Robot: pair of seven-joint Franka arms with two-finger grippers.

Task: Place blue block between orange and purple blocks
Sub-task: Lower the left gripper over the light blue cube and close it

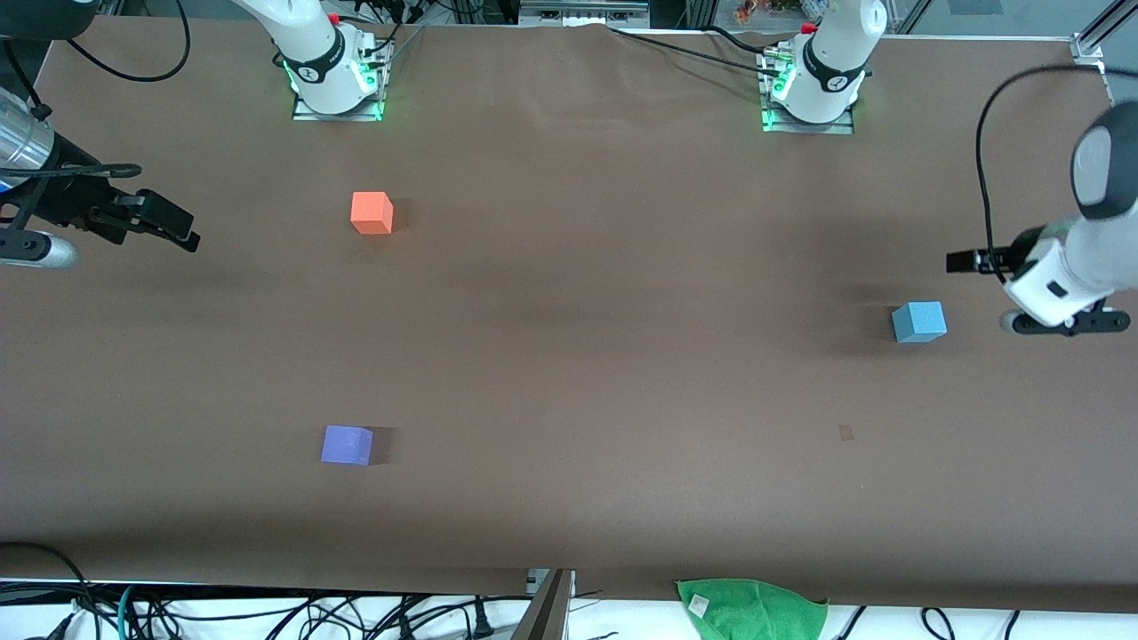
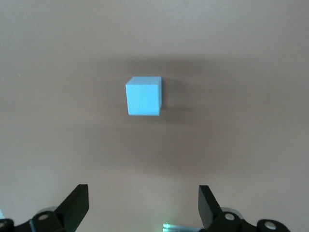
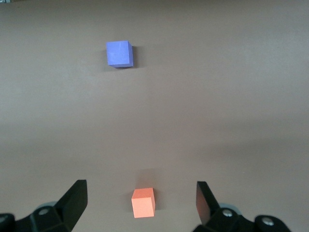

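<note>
Right gripper [image 1: 169, 227]: held in the air over the right arm's end of the table; in the right wrist view its fingers [image 3: 75, 200] are spread wide and nothing is held or touched.
Orange block [image 1: 372, 213]: set on the brown table [image 1: 569, 356], toward the right arm's end, farther from the front camera than the purple block.
Purple block [image 1: 347, 445]: set on the table almost directly nearer the front camera than the orange block, well apart from it, with bare table between them.
Blue block [image 1: 918, 322]: set alone toward the left arm's end, well apart from the other two blocks.
Left gripper [image 1: 965, 261]: held in the air near the blue block; in the left wrist view its fingers [image 2: 76, 205] are spread wide, the block [image 2: 143, 96] is seen ahead of them untouched, and nothing is gripped.
Green cloth [image 1: 751, 609]: seen at the table edge nearest the front camera.
</note>
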